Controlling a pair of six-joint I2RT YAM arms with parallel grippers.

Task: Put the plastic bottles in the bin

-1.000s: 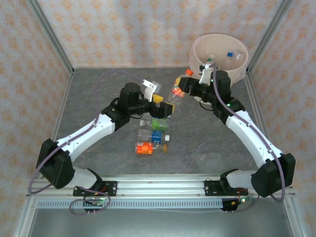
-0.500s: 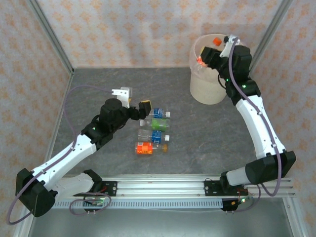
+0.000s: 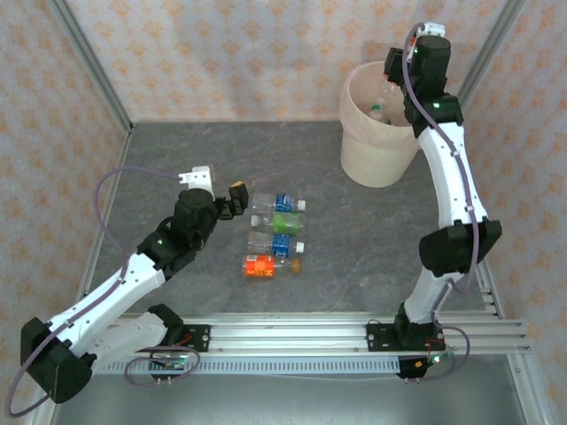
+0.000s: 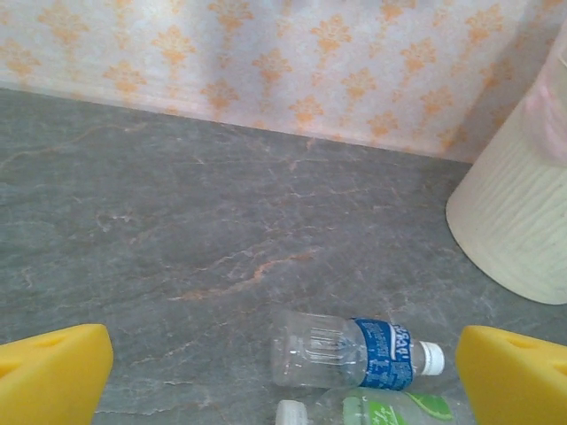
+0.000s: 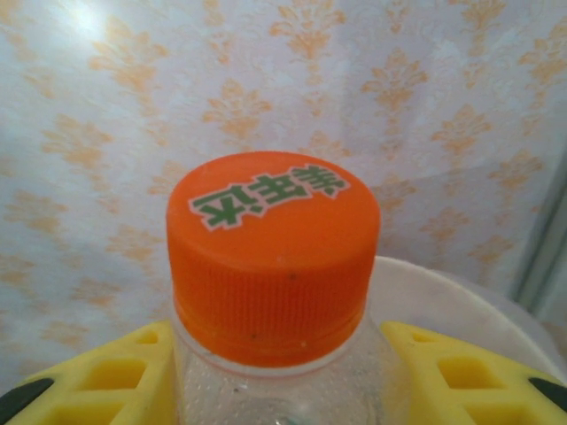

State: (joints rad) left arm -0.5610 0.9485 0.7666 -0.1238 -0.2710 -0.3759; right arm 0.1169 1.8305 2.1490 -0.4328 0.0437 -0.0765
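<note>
Right pincer (image 5: pixel 275 390) now lifted above bin (image 3: pixel 372 159), gripping orange-capped bottle (image 5: pixel 273 239); wall (image 5: pixel 89 133) behind.

Top view: above and behind the arm bases (image 3: pixel 292 336), facing down on the table (image 3: pixel 177 159).
Left wrist: low, facing the back wall (image 4: pixel 266 62); shares the bin (image 4: pixel 523 221) (its side only) and blue-label bottle (image 4: pixel 354 350).
Right wrist: close on an orange-capped bottle (image 5: pixel 270 257), wall behind.

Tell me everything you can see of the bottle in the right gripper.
Clear plastic bottle with an orange ribbed cap, screwed on, its top printed with green characters outlined in white. A clear collar shows below the cap. It stands upright in the right wrist view, held near the neck between the right gripper's yellow fingers, with the bin's rim behind. Body and label are cut off below.
</note>
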